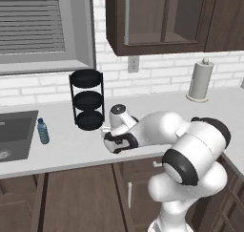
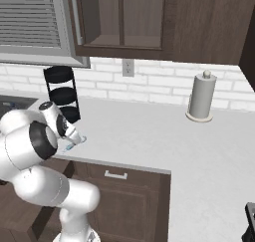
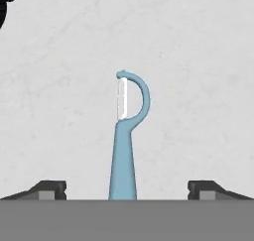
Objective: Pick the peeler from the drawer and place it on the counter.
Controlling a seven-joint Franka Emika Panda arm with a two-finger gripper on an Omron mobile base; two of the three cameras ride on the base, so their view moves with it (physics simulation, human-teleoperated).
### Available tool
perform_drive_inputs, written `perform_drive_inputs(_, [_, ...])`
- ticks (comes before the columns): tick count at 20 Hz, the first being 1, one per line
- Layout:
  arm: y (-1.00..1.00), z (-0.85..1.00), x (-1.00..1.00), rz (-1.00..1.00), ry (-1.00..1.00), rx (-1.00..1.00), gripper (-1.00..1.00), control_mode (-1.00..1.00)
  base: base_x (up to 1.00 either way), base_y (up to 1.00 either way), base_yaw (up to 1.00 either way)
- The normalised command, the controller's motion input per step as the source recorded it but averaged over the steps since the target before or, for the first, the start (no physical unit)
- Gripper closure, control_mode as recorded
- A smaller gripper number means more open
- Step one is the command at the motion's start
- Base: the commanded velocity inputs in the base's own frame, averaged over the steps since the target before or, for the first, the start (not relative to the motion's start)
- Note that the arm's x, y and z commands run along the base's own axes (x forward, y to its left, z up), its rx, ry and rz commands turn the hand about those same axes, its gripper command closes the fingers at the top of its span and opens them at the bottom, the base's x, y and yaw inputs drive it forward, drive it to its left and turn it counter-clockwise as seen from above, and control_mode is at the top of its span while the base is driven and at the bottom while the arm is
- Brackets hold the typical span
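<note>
My claw [image 3: 127, 189] hung low over the counter [image 3: 198, 61] with its fingers [image 3: 49, 189] spread wide, gripping nothing. Between them the peeler [image 3: 126, 136] lay flat on the pale surface, blue handle toward me and silvery blade pointing away. Just beyond my hand stood a black three-tier rack [image 1: 87, 100], a small water bottle [image 1: 43, 131] to its left. Farther right, a paper towel roll [image 1: 200, 79] stood against the brick wall [image 1: 157, 73].

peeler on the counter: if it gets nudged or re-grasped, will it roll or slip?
The peeler lies flat on the counter, and its looped head probably stops it rolling. It looks slim and rigid, so likely light and easily skidded by a nudge. The smooth, tapered handle may slip between the fingertips.
</note>
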Motion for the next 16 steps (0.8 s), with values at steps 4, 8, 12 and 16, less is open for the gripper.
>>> perform_drive_inputs(4, [0.16, 0.57, -0.64, 0.00, 0.00, -0.05, -1.00, -1.00, 0.00, 0.00, 0.00])
perform_drive_inputs(8, [0.09, 0.68, -0.67, 0.00, 0.00, -0.03, -1.00, -1.00, 0.00, 0.00, 0.00])
perform_drive_inputs(12, [0.00, 0.91, -0.45, 0.00, 0.00, 0.01, -1.00, -1.00, 0.00, 0.00, 0.00])
perform_drive_inputs(16, [-0.02, 0.75, -0.35, 0.00, 0.00, 0.01, -1.00, -1.00, 0.00, 0.00, 0.00])
